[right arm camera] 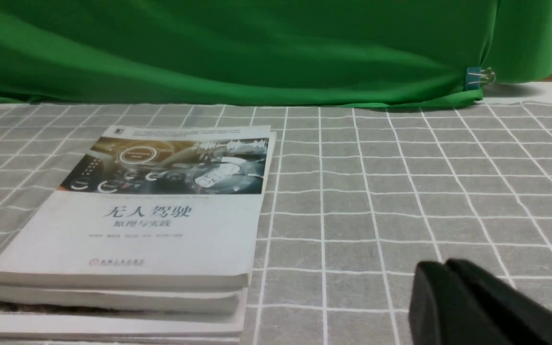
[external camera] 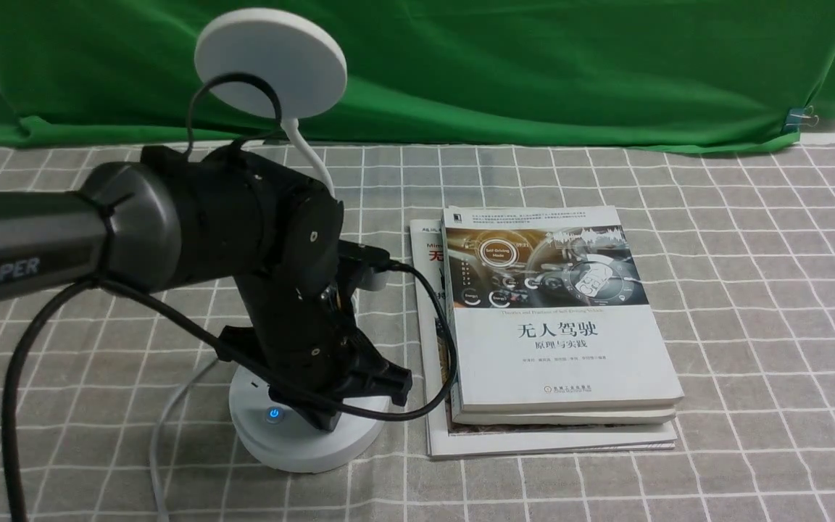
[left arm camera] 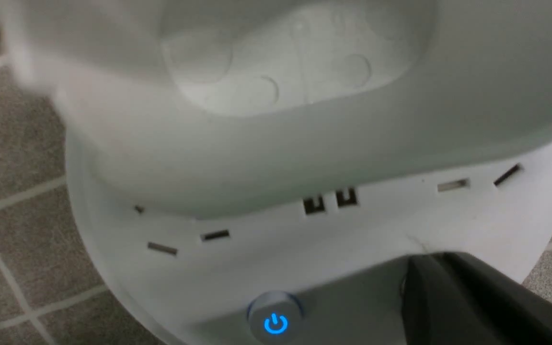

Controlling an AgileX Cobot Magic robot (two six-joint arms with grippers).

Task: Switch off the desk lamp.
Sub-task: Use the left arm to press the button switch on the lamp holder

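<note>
The white desk lamp has a flat disc head (external camera: 270, 61), a thin bendy neck (external camera: 312, 156) and a round base (external camera: 294, 446) on the checked cloth. A blue-lit power button (external camera: 273, 415) glows on the base and also shows in the left wrist view (left arm camera: 276, 322). My left gripper (external camera: 322, 420) is shut, its tip down on the base just right of that button; in the left wrist view (left arm camera: 424, 258) the tip rests on the base below the sockets (left arm camera: 328, 203) and cup holder (left arm camera: 295, 72). My right gripper (right arm camera: 441, 268) is shut and empty over bare cloth.
A stack of books (external camera: 555, 326) lies right of the lamp base and shows in the right wrist view (right arm camera: 151, 211). A green cloth (external camera: 533, 72) hangs at the back with a clip (external camera: 798, 118). The lamp's white cable (external camera: 171, 413) trails left of the base.
</note>
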